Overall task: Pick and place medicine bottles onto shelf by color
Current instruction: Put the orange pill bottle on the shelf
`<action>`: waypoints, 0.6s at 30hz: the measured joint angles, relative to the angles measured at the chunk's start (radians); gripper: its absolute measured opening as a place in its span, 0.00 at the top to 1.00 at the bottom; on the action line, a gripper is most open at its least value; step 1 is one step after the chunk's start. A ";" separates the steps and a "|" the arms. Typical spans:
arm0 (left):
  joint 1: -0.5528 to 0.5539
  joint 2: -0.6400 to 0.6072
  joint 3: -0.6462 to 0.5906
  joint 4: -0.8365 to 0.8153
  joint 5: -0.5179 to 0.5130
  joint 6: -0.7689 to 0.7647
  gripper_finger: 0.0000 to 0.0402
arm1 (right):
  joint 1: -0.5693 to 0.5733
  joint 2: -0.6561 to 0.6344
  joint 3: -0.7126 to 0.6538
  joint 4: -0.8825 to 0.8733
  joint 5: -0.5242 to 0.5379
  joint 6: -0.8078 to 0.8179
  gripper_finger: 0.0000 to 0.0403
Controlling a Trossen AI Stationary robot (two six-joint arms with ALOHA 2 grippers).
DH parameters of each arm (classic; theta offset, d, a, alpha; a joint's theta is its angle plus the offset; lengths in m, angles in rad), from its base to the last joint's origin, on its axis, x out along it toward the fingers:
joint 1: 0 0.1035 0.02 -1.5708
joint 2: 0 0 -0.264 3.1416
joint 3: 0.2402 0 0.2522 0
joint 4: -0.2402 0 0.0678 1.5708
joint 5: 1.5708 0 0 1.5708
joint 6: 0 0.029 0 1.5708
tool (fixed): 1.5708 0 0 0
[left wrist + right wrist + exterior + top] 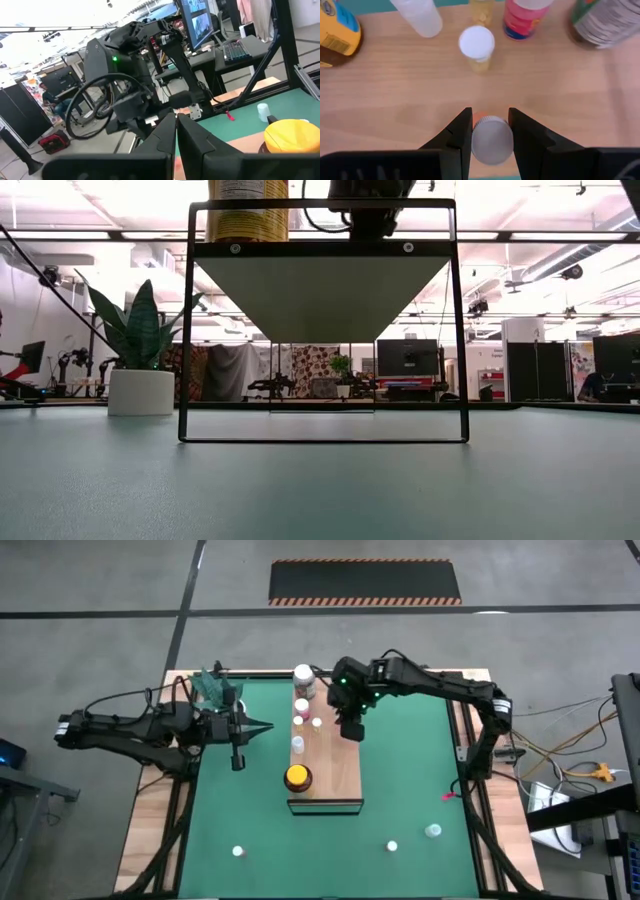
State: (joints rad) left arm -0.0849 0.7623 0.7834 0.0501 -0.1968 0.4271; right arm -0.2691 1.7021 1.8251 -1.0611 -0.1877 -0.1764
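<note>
The shelf (338,765) is a light wooden board on a black frame (460,330) in the middle of the green mat. Along its left side stand a white-lidded jar (303,679), a white-capped pink bottle (524,19), small white-capped bottles (476,43) and an amber yellow-lidded jar (297,778). My right gripper (350,730) hangs over the board's far half, shut on a small pale-capped bottle (492,140). My left gripper (262,727) is shut on nothing, pointing level toward the shelf from the table's left. My right gripper pinches the small bottle between its two fingers (462,131), one on each side just below the pale cap (492,136). The fingers slant down from the far right. The cap faces the wrist camera and hides the body; only an orange bit (480,118) shows beyond it, over the board.
Three loose small bottles (238,851) (392,846) (432,831) lie on the mat near the front edge. A white pot with a green plant (140,385) stands at the far left by my left arm. The board's right half (345,775) is bare wood.
</note>
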 joint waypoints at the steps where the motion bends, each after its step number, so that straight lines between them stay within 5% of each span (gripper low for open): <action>1: 0.000 0.001 0.000 0.000 -0.002 0.000 1.00 | 0.000 0.008 0.007 0.000 -0.004 0.000 0.76; 18: 0.000 -0.004 0.000 -0.005 -0.025 0.002 1.00 | 0.015 0.074 0.016 0.030 0.005 -0.026 0.74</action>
State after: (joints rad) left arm -0.0849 0.7587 0.7834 0.0446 -0.2218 0.4294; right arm -0.2539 1.7764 1.8408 -1.0316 -0.1824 -0.2022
